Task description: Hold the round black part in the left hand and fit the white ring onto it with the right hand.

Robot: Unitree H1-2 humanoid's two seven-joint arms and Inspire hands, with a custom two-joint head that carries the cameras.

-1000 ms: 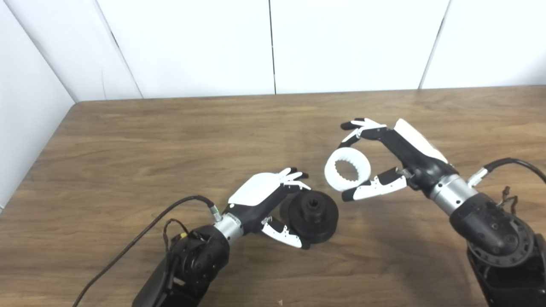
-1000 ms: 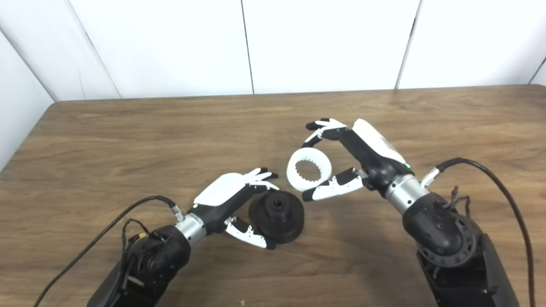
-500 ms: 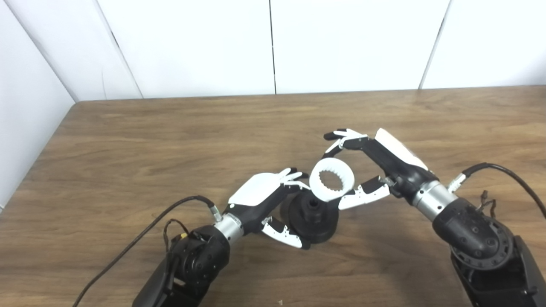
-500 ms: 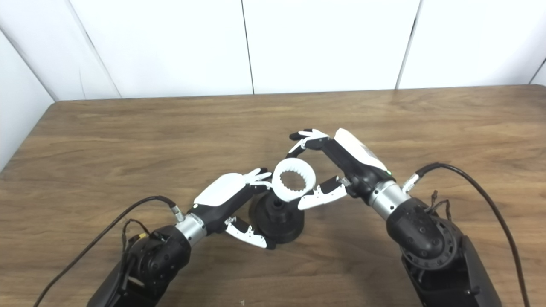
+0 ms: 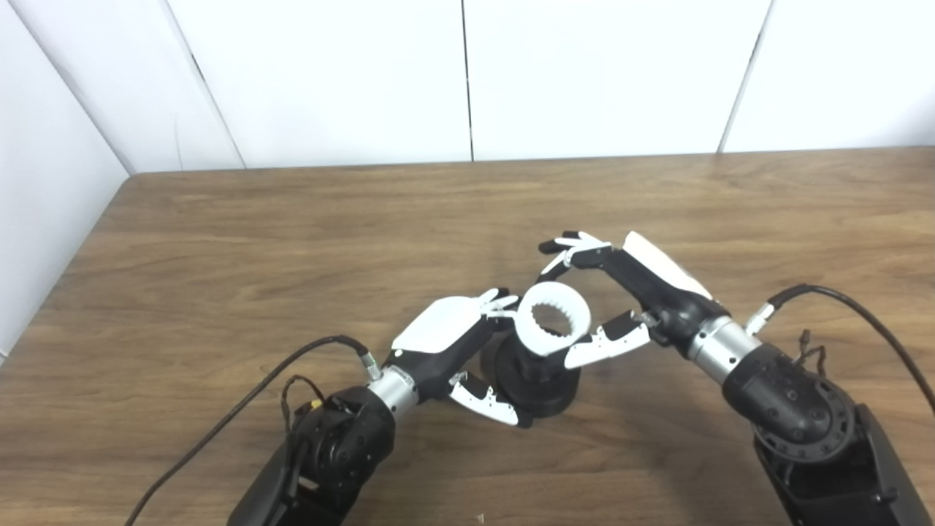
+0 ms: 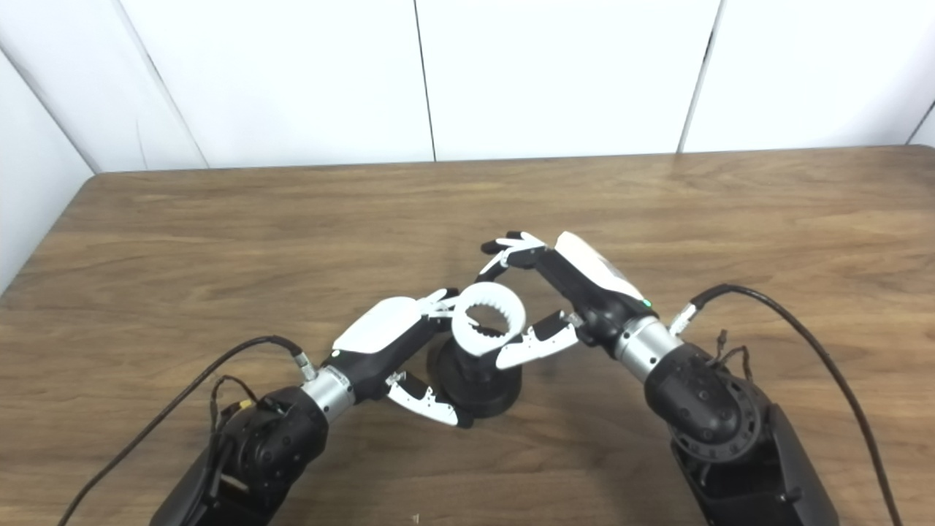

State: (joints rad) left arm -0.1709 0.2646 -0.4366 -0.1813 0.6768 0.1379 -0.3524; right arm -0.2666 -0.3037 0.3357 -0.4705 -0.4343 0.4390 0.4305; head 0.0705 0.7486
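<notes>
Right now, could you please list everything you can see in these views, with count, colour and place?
Round black plastic part: one, black, on the table near the front centre, gripped by the left hand.
White toothed plastic ring: one, white, held just above the black part's hub.
Wooden table: one, brown, filling the lower view.
White wall panels: several, white, behind the table.
Black cables: two, one trailing from each wrist.
Left robot hand: one, white and black, closed on the black part.
Right robot hand: one, white and black, pinching the ring.
</notes>
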